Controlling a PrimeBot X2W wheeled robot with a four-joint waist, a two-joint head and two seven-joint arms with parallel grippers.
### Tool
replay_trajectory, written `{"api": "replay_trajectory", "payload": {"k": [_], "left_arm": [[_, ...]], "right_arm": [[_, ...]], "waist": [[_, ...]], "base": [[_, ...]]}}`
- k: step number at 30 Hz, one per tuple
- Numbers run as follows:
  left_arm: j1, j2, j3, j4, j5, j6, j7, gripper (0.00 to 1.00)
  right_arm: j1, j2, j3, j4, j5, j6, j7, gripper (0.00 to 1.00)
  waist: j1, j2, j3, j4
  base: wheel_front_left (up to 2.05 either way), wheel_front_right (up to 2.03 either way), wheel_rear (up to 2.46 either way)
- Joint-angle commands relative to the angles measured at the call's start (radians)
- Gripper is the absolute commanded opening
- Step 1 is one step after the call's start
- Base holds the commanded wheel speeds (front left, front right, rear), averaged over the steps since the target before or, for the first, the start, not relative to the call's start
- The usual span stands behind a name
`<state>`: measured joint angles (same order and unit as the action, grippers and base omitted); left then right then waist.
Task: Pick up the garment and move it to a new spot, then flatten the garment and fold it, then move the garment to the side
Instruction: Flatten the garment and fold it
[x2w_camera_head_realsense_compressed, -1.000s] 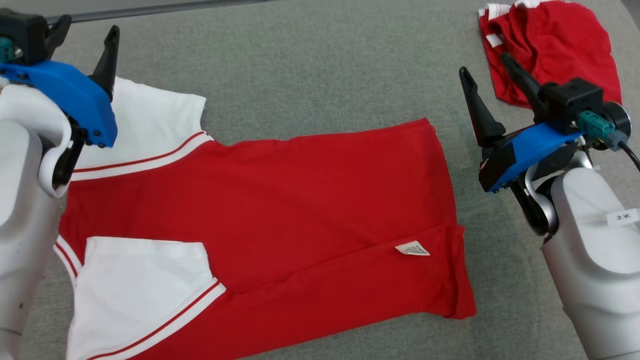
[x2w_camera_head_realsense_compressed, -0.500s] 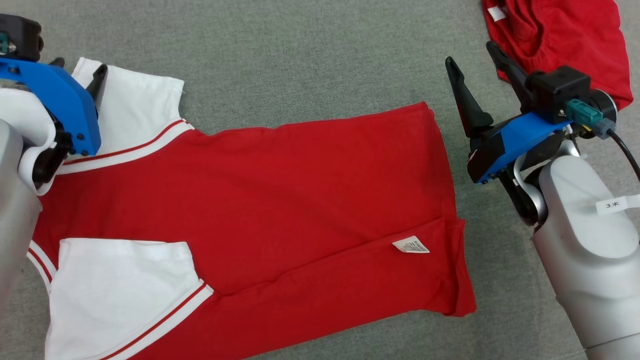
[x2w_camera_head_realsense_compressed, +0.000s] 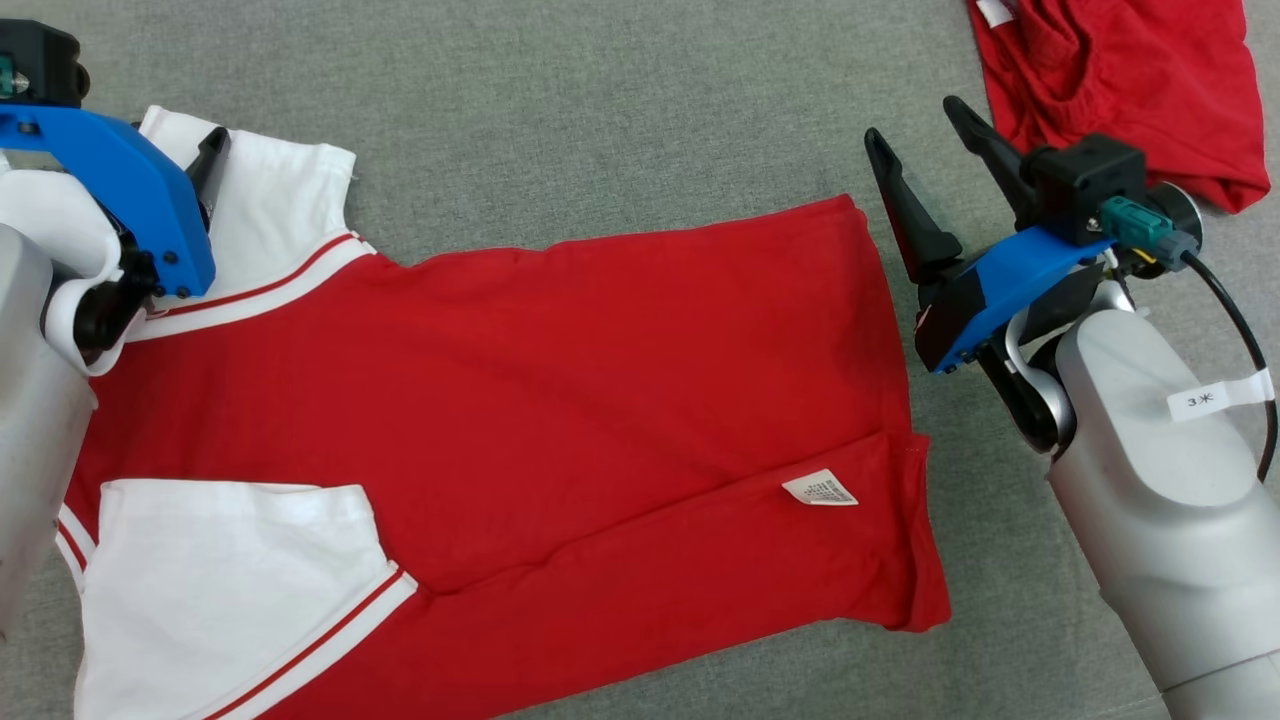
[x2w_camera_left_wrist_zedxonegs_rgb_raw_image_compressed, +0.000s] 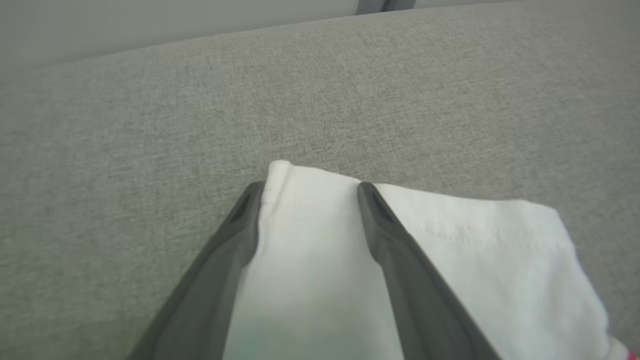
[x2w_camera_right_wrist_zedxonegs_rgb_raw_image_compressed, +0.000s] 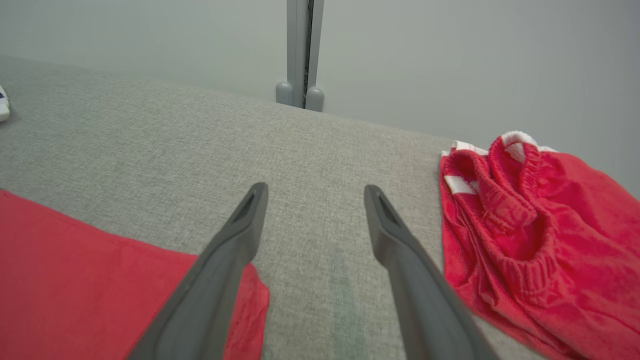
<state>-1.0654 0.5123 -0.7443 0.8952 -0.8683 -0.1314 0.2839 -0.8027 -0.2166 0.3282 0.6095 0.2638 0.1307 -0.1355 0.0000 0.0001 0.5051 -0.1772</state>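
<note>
You have bare desk (x2w_camera_head_realsense_compressed: 600, 100) beyond the garment (x2w_camera_head_realsense_compressed: 600, 380), toward the far edge. Its long axis runs left-right, sleeves left. Left tool (x2w_camera_left_wrist_zedxonegs_rgb_raw_image_compressed: 310, 187) and right tool (x2w_camera_right_wrist_zedxonegs_rgb_raw_image_compressed: 315, 187): released.

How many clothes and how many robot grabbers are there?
Clothes: 2, the red-and-white shirt and the crumpled red garment.
Grippers: 2, the left gripper and the right gripper, both open.
Total: 4.

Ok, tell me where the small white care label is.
Head view, lower right of centre: the white care label lies on the red-and-white shirt, near its right-hand hem.
</note>
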Motion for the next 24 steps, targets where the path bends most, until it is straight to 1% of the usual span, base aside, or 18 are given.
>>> {"api": "replay_trajectory", "payload": {"k": [1,2,3,9,12,15,20,24], "left_arm": [[-0.006,-0.004,-0.014,0.008,-0.007,0.001,0.007,0.47],[-0.009,0.0,-0.026,0.011,-0.003,0.001,-0.001,0.07],[-0.011,0.0,-0.036,0.013,-0.003,0.001,-0.005,0.0],[-0.021,0.004,-0.064,0.017,-0.018,0.001,-0.072,0.0],[-0.023,0.007,-0.079,0.012,-0.025,0.001,-0.096,0.0],[-0.029,0.002,-0.097,0.004,-0.034,0.001,-0.115,0.0],[-0.04,-0.005,-0.124,-0.004,-0.048,0.001,-0.139,0.0],[-0.058,-0.014,-0.141,-0.006,-0.058,0.001,-0.157,0.0]], "right_arm": [[-0.021,-0.003,0.008,0.006,0.008,0.0,0.002,1.0],[-0.019,-0.003,0.015,0.008,0.015,0.0,0.007,1.0],[-0.018,-0.005,0.022,0.009,0.022,0.0,0.014,1.0],[0.01,-0.049,0.076,-0.017,0.116,0.0,0.107,1.0],[0.027,-0.077,0.108,-0.036,0.159,0.0,0.182,1.0],[0.032,-0.102,0.118,-0.057,0.193,0.0,0.242,1.0],[0.047,-0.103,0.136,-0.073,0.237,0.0,0.302,1.0],[0.051,-0.098,0.152,-0.072,0.254,0.0,0.328,1.0]], "waist": [[0.0,-0.0001,-0.002,-0.003],[0.0,-0.0001,-0.004,-0.005],[0.0,-0.0001,-0.006,-0.005],[0.0,-0.0001,-0.032,0.002],[0.0,-0.0001,-0.039,0.008],[0.0,-0.0001,-0.041,0.017],[0.0,-0.0001,-0.036,0.036],[0.0,-0.0001,-0.03,0.049]], "base": [[0.0,0.0,0.0],[0.0,0.0,0.0],[0.0,0.0,0.0],[0.0,0.0,0.0],[0.0,0.0,0.0],[0.0,0.0,0.0],[0.0,0.0,0.0],[0.0,0.0,0.0]]}}
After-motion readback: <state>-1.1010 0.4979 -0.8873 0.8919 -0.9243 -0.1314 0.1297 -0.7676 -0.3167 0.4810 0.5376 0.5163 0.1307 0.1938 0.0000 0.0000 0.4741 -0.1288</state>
